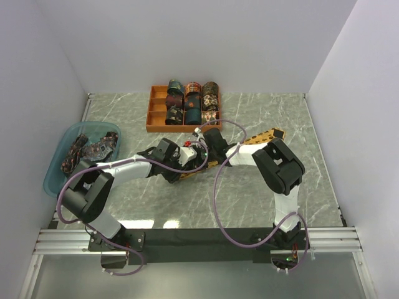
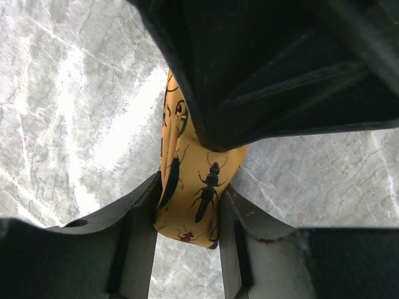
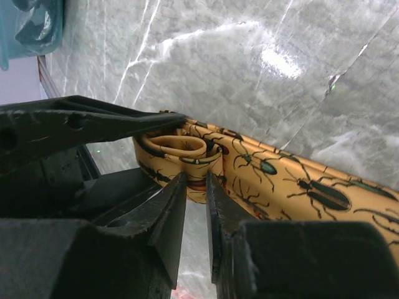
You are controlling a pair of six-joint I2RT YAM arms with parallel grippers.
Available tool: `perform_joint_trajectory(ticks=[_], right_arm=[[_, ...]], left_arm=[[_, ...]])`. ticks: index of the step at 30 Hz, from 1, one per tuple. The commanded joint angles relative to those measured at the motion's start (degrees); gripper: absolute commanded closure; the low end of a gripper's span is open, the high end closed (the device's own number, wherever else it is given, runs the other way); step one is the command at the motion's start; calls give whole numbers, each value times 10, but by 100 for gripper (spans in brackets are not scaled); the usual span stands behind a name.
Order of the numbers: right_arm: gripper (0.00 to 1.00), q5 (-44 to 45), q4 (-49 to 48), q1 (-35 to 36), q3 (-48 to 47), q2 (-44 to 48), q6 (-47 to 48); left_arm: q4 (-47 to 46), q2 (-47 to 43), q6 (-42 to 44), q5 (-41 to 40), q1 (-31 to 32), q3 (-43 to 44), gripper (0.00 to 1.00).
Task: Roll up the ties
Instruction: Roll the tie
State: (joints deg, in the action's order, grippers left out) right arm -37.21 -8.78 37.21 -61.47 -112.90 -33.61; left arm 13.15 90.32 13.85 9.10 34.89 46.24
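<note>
While the left gripper (image 2: 190,190) has a stretch of the tie (image 3: 280,180) between its part-open fingers near the middle of the tabletop (image 1: 324,168), the right gripper (image 3: 196,180), almost closed by the roll (I cannot tell if it holds it), should turn slowly and keep the roll tight and straight.

Work surface: a tabletop (image 1: 262,205) in a grey-green marble pattern with pale veins, closed in on three sides by plain white panels: back wall (image 1: 199,43), left wall (image 1: 31,93), right wall (image 1: 368,112). A ribbed aluminium rail (image 1: 68,240) runs along the near edge. Lighting is soft and even, with bright glare patches (image 2: 118,131) on the glossy top in both wrist views.
</note>
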Motion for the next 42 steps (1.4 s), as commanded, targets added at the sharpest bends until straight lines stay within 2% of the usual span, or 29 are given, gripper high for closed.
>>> perform_joint_trajectory(ticks=[1, 7, 8, 10, 16, 19, 23, 25, 26, 29, 32, 35, 42], right_arm=[[74, -17, -28, 9, 8, -10, -1], [81, -21, -34, 12, 10, -15, 2], [87, -20, -34, 11, 9, -15, 4], [91, -16, -29, 11, 9, -16, 6], [94, -6, -11, 11, 2, -20, 17], [95, -2, -5, 11, -2, -23, 21], [95, 2, 2, 11, -6, -26, 20], [95, 6, 6, 11, -8, -24, 20], [95, 7, 7, 11, -8, -23, 19], [95, 6, 4, 11, -7, -23, 13], [95, 6, 3, 11, -8, -22, 9], [95, 3, 23, 11, -18, -25, 22], [95, 3, 54, 10, -37, -32, 50]], left_arm=[[23, 9, -4, 5, 9, 4, 56], [20, 7, -7, -2, 15, 3, 54], [20, 6, -7, -6, 16, 3, 52], [19, 6, -9, -13, 18, 5, 50], [10, -31, -43, -43, 18, 7, 39], [7, -77, -86, -73, 18, 8, 28], [-1, -138, -206, -89, 18, -4, 18], [-15, -166, -259, -119, 10, -24, 17], [-17, -191, -322, -129, 6, -32, 15], [-23, -232, -438, -139, -25, -65, 11], [-47, -259, -510, -116, -51, -108, 11], [-86, -266, -547, -76, -88, -152, 13], [-189, -244, -596, -13, -96, -209, 23]])
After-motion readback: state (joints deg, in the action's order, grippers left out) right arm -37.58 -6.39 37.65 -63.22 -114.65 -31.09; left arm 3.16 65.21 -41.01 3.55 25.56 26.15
